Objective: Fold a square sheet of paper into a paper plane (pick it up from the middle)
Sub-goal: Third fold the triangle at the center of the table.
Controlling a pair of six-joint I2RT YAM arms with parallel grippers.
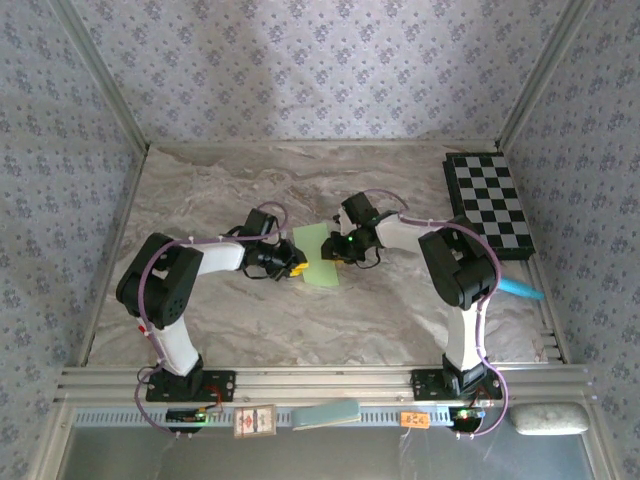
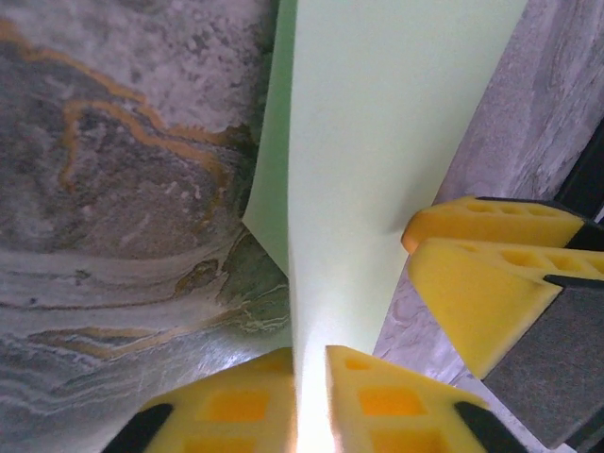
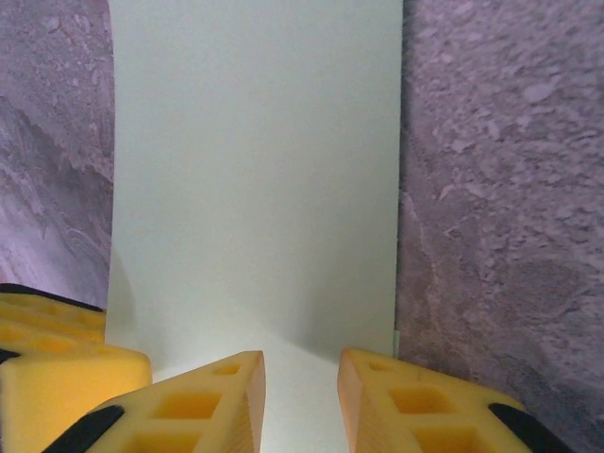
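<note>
Jaws of the left gripper [image 2: 310,357] were closing on one edge of the pale green folded paper [image 1: 318,256]. It lay between both arms, long axis far-to-near. The right gripper's [image 3: 302,363] jaws stood parted over it.

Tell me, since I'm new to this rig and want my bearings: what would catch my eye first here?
The pale green paper at the middle of the marbled table stands out first. The left end effector is closing its yellow fingers on it, and the right end effector sits over it with fingers parted. Next comes the black-and-white checkerboard at the far right.
</note>
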